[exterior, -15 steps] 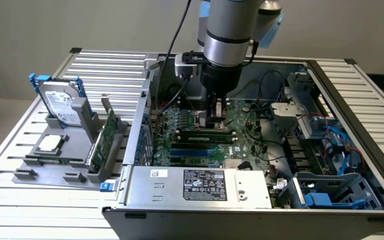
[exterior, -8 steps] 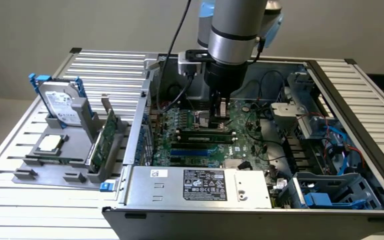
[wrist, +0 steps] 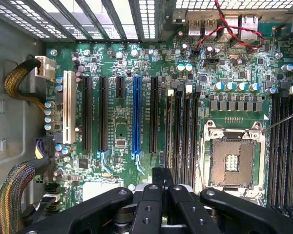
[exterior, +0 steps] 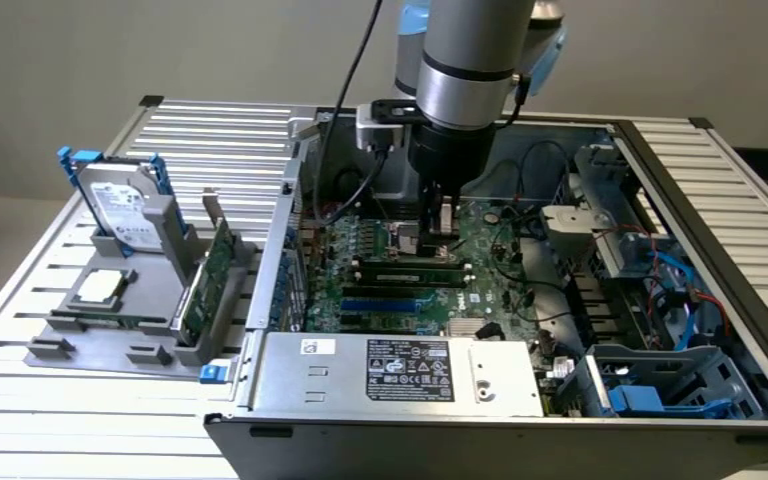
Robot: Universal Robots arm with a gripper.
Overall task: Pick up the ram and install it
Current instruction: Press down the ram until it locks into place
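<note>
Main worry here, tbh: if the gripper (exterior: 440,232) gets pushed down a bit off-centre, the ram (exterior: 408,262) could be rocked sideways in its slot. One end could then be left sitting proud, or the slot latches and the motherboard (exterior: 391,305) could be stressed. A slip off the thin top edge is also a risk, since tiny capacitors and the open CPU socket (wrist: 232,158) are parked close to the fingers. The cables hanging inside the case (exterior: 704,200) could be snagged by the wrist too, though they're kept well apart from it for now. In the wrist view the fingers (wrist: 161,178) are seen pressed together with nothing pinched between them, so the stick isn't being carried. The ram is found just under and slightly in front of the fingertips, lying lengthwise along one of the black memory slots (wrist: 183,131), apparently already dropped into it. Whether the fingertips are actually touching its top edge can't be told from the exterior view, and whether it's fully clicked in can't be judged either.
</note>
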